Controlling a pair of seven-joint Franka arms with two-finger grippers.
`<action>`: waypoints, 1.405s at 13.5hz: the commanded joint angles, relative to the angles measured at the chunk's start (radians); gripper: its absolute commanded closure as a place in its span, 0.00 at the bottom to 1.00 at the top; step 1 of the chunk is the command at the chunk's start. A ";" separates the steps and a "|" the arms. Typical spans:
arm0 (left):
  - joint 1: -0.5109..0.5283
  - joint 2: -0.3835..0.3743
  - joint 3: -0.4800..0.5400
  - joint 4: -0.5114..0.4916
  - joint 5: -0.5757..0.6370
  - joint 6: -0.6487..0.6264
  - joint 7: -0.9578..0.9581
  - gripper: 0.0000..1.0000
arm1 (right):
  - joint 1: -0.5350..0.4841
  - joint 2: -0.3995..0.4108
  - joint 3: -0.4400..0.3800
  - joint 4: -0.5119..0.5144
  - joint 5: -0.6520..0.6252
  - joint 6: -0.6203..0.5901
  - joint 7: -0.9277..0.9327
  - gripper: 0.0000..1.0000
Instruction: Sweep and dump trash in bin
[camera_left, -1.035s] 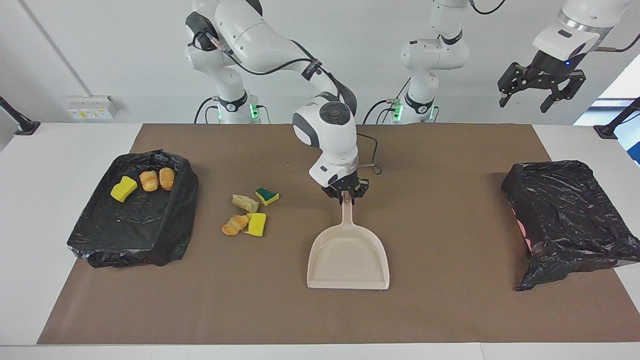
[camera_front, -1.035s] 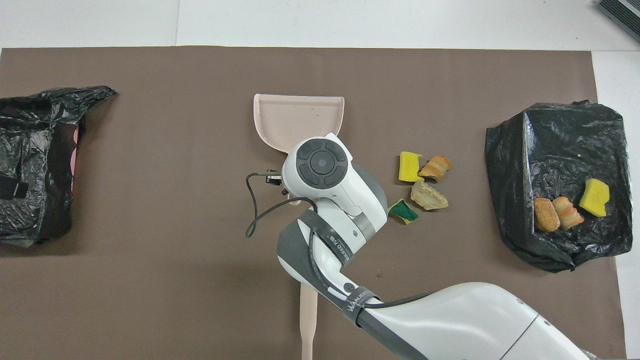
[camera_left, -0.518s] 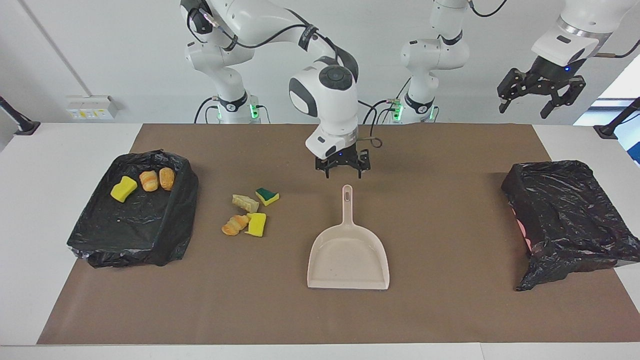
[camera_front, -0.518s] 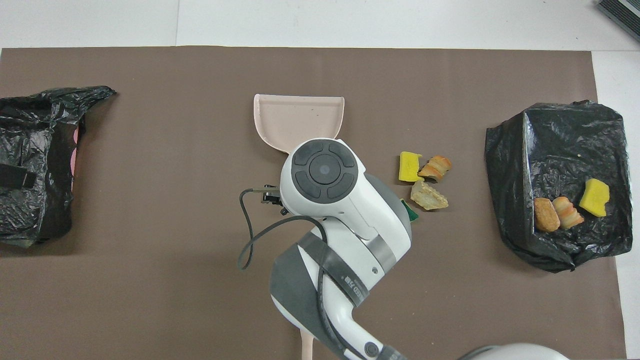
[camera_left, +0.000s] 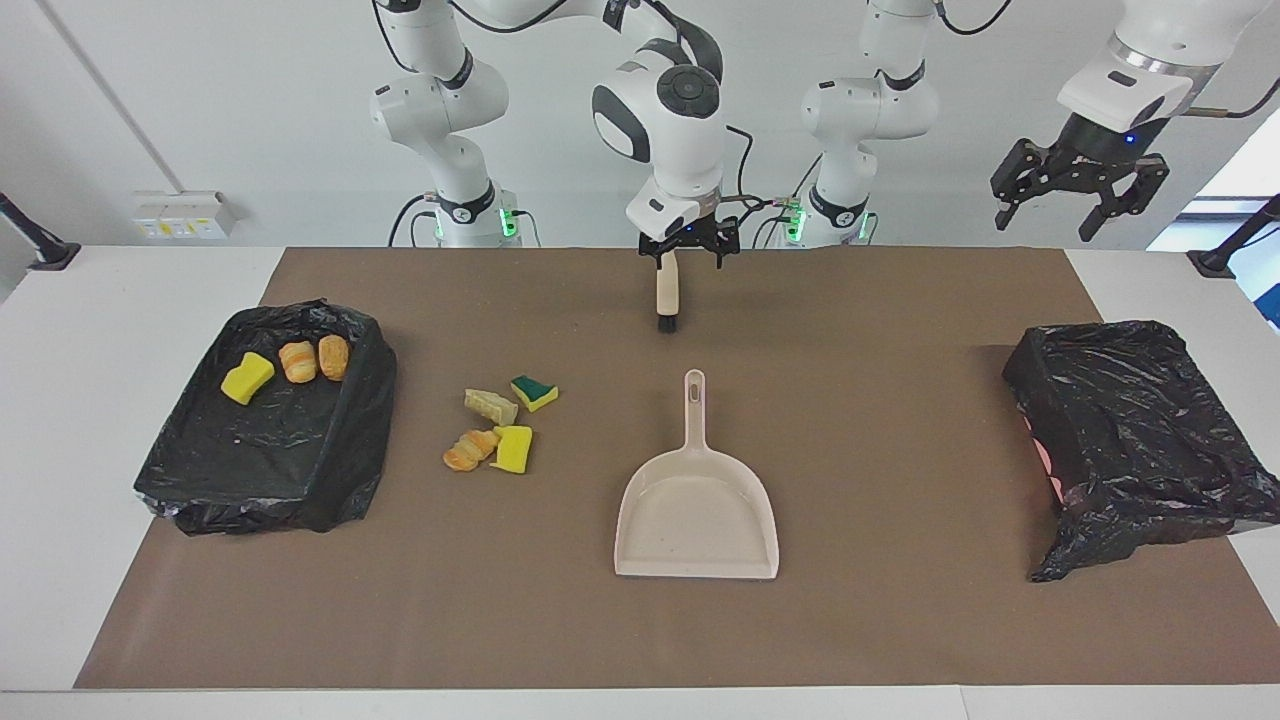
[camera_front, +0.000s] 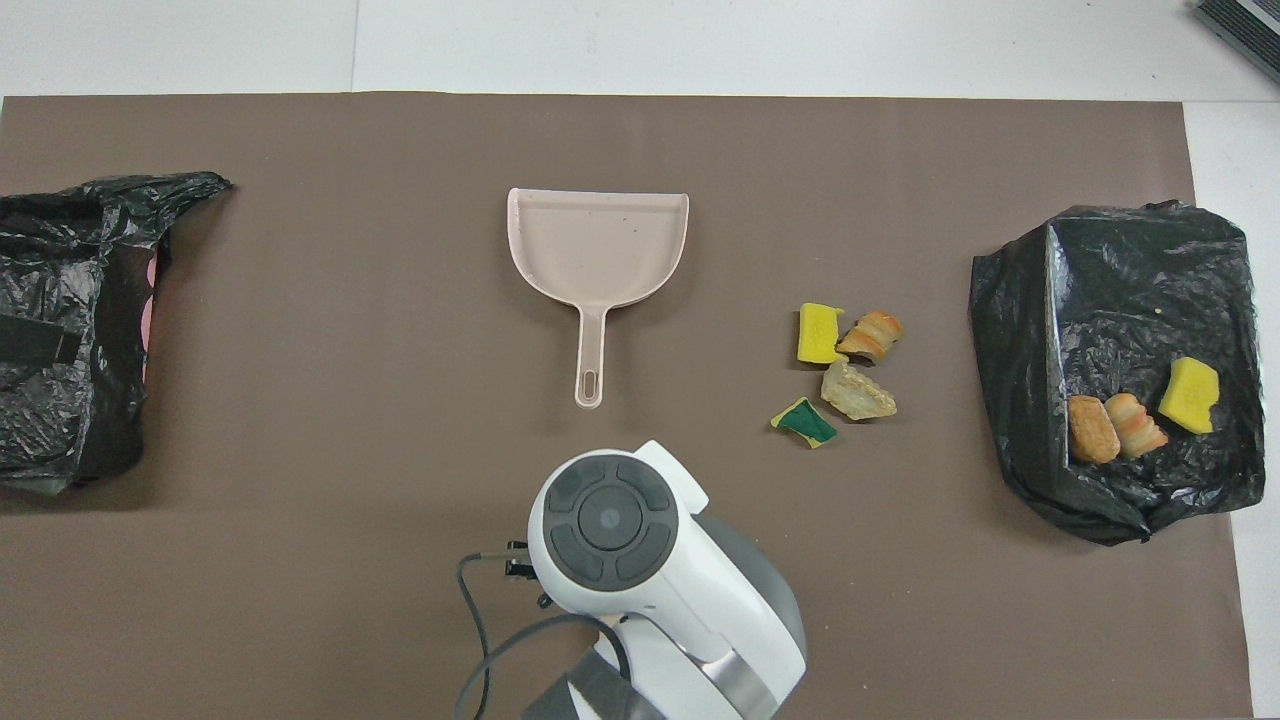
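Several trash scraps lie loose on the brown mat: a tan lump (camera_left: 490, 405) (camera_front: 857, 390), a green-yellow sponge (camera_left: 534, 392) (camera_front: 805, 422), an orange bread piece (camera_left: 470, 450) (camera_front: 871, 335) and a yellow sponge (camera_left: 513, 449) (camera_front: 820, 332). Three more scraps (camera_left: 298, 361) (camera_front: 1135, 423) lie in the black-lined bin (camera_left: 350, 470) (camera_front: 1010, 400) at the right arm's end. The beige dustpan (camera_left: 697, 510) (camera_front: 598, 240) lies flat and empty mid-mat. My right gripper (camera_left: 690, 258) hangs open and holds nothing. It is over the beige brush (camera_left: 666, 295), which lies nearer to the robots than the dustpan. My left gripper (camera_left: 1078, 190) waits open, high over the left arm's end.
A second black-bagged bin (camera_left: 1130, 430) (camera_front: 60, 430) stands at the left arm's end of the table. In the overhead view the right arm's wrist (camera_front: 610, 525) covers the brush.
The right gripper opened, let go of the dustpan's handle, rose and drew back toward the robots, uncovering the brush. The dustpan stayed put. The left arm hardly moved.
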 joint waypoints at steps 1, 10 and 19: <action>-0.044 0.061 -0.008 0.002 0.005 0.049 -0.014 0.00 | 0.048 -0.131 -0.004 -0.213 0.085 0.069 -0.010 0.00; -0.324 0.267 -0.007 0.005 0.012 0.277 -0.375 0.00 | 0.228 -0.233 -0.004 -0.533 0.250 0.359 0.053 0.00; -0.532 0.440 -0.010 -0.107 0.009 0.598 -0.646 0.00 | 0.271 -0.273 -0.004 -0.611 0.251 0.416 0.066 0.41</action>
